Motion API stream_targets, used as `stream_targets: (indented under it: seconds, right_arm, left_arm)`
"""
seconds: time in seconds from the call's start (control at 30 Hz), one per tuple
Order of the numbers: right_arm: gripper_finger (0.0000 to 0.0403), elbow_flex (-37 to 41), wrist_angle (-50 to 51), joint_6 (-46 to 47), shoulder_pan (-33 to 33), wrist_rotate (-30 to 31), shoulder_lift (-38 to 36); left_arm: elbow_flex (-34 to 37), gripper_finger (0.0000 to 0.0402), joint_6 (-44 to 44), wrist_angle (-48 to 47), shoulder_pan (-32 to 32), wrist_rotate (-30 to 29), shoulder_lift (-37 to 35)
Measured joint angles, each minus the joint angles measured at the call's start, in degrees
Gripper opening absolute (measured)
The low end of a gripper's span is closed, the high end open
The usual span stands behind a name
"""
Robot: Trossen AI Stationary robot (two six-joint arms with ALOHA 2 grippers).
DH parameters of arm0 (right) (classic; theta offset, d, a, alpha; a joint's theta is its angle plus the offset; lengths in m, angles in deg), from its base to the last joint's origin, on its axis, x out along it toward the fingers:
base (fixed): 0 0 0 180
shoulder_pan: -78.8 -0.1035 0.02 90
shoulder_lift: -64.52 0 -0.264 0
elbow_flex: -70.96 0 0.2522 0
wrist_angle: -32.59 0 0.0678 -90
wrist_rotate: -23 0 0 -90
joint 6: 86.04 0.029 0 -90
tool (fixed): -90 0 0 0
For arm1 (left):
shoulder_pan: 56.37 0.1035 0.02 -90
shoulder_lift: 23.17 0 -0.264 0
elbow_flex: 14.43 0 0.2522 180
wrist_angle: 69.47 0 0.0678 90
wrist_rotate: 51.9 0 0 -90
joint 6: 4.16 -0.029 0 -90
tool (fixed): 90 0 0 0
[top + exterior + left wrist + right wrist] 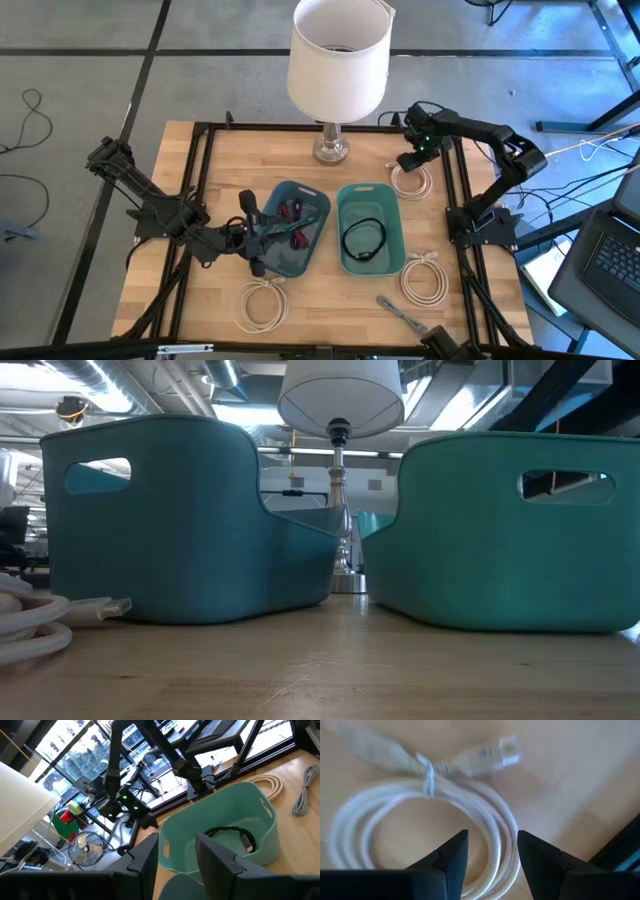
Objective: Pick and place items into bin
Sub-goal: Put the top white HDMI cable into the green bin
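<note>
Two teal bins stand side by side mid-table: the left bin [300,187] holds red and purple strap pieces [293,238], and the right bin [371,187] [225,810] holds the thin black cable loop [363,240] [235,833]. My left gripper [262,238] [177,857] hovers open over the left bin's left edge, with nothing between its fingers. My right gripper [410,162] [492,855] is open just above a coiled white cable [410,181] [420,815] lying flat at the far right. Its fingers stand either side of the coil's rim.
The white-shaded lamp [336,60] stands at the far edge, centre. Two more white coils lie near the front, one left [262,302] and one right [425,280]. A grey strap [401,313] lies at the near edge. A black frame rail [462,190] runs close to my right gripper.
</note>
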Motion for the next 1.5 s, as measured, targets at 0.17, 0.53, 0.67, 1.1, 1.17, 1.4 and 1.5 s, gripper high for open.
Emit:
stream_targets:
  seconds: [0.17, 0.53, 0.67, 1.1, 1.17, 1.4, 1.5]
  right_arm:
    - [0.0173, 3.88, -3.82, -2.06, -2.12, 2.32, -0.69]
    - [0.0161, 6.08, -11.56, 0.61, -3.67, 2.60, -0.78]
    - [0.0103, 6.13, -12.26, 0.61, -3.65, 3.12, -0.78]
    - [0.0013, 3.65, -7.94, 2.44, -2.08, 13.20, -1.80]
    - [0.0013, 2.54, -7.38, 2.62, -2.08, 15.24, -3.34]
    - [0.0013, -3.79, 0.49, 3.91, -1.70, 18.48, -12.48]
    - [0.0013, -5.80, 3.14, 4.00, -1.73, 18.36, -17.72]
  left_arm:
    - [0.00, 0.0122, -0.04, 0.17, -0.34, -0.89, 0.00]
    - [0.00, 0.0122, -0.09, 0.42, -0.34, -1.33, 0.00]
    - [0.00, 0.0118, 0.00, 0.39, -0.34, -1.28, 0.00]
    - [0.00, 0.0114, 0.72, 0.15, -0.34, -0.92, 0.00]
    - [0.00, 0.0114, 0.85, 0.13, -0.34, -0.88, 0.00]
    - [0.00, 0.0114, 1.30, -0.05, -0.34, -0.87, 0.00]
    - [0.00, 0.0113, 1.07, -0.17, -0.34, -0.87, 0.00]
